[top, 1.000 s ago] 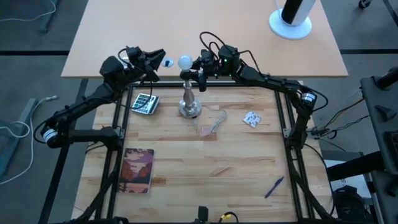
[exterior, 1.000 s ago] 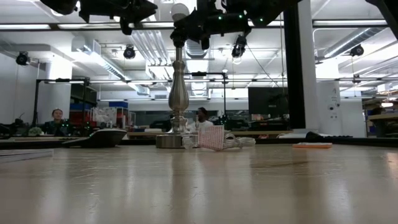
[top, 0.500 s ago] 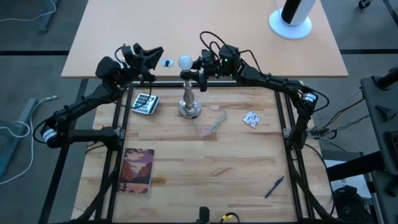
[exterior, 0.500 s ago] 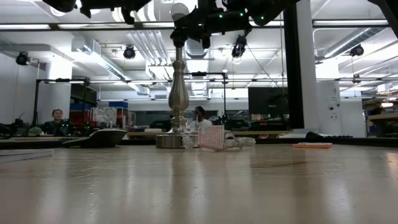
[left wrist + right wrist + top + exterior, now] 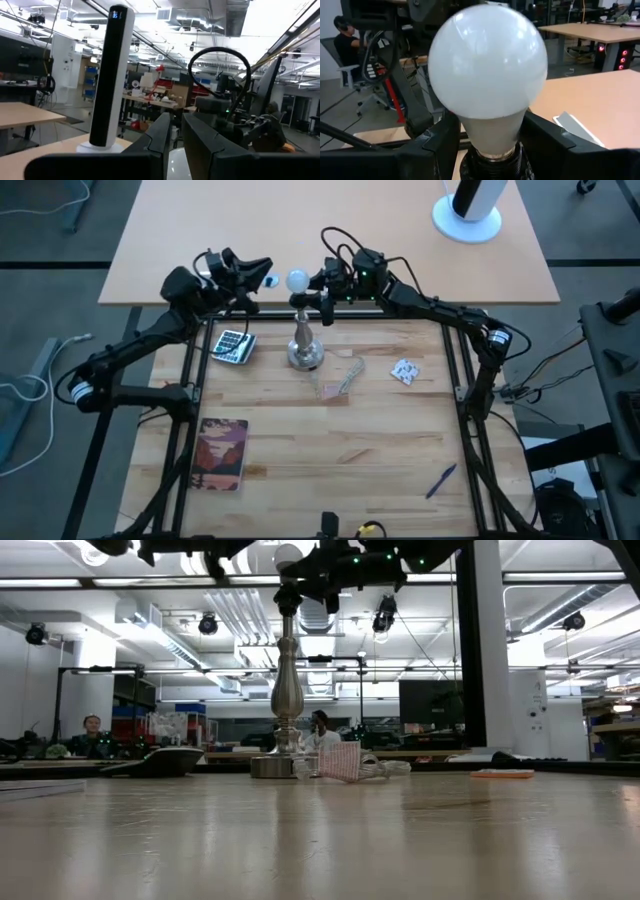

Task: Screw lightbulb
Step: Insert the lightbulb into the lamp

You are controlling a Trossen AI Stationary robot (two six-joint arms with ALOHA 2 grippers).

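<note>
Currently the white frosted round lightbulb sits upright in the black socket of the silver baluster-shaped lamp stand. The right gripper brackets the socket (fingers either side, contact unclear). The left gripper hangs apart from the bulb, fingers nearly together, holding nothing.

The lamp stand rises at the far middle of the table, with the lightbulb on top. The right gripper blocks its right side; the left gripper crowds the left. A calculator, a white packet and clear wrapping lie near the base. The near half is open apart from a book and a pen.
</note>
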